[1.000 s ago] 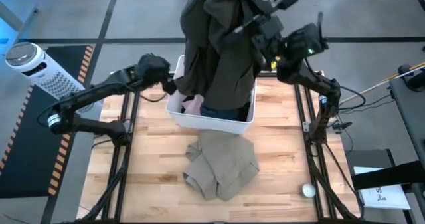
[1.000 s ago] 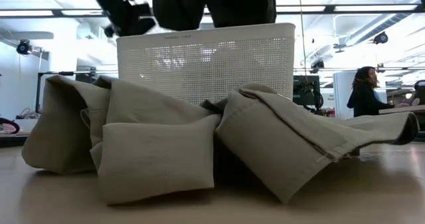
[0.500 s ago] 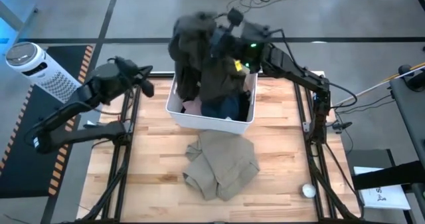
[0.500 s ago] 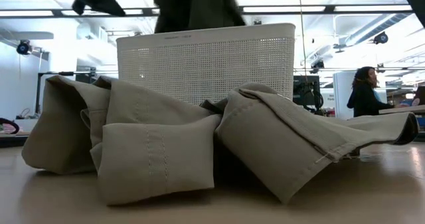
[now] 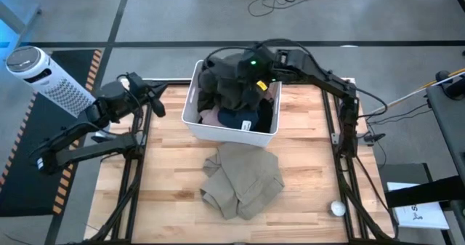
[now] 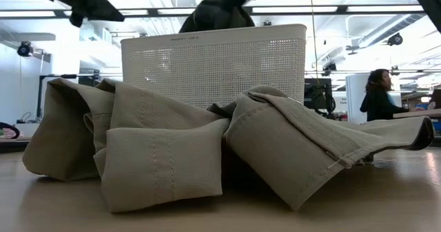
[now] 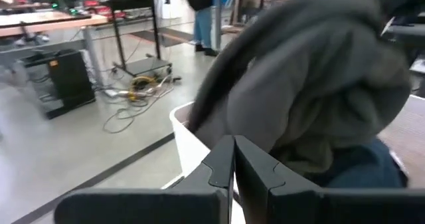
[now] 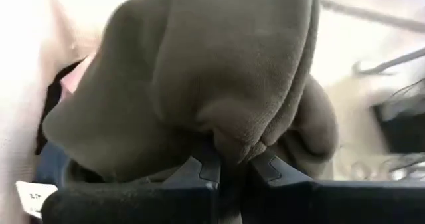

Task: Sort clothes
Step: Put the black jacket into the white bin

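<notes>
The right gripper [image 8: 232,163] is clamping a fold of the olive-khaki garment [image 8: 199,71] between its two dark fingers [image 8: 202,167]. The fabric is bunching above them. A white label [image 8: 30,197] is showing beside dark navy cloth [image 8: 50,159].

A white rectangular perforated plastic basket [image 5: 192,121] stands on the light wooden slatted table [image 5: 305,179], a small white ball [image 5: 338,209] lies near the table's front right corner, and a white cylindrical tower fan [image 5: 43,78] stands on the floor left.
</notes>
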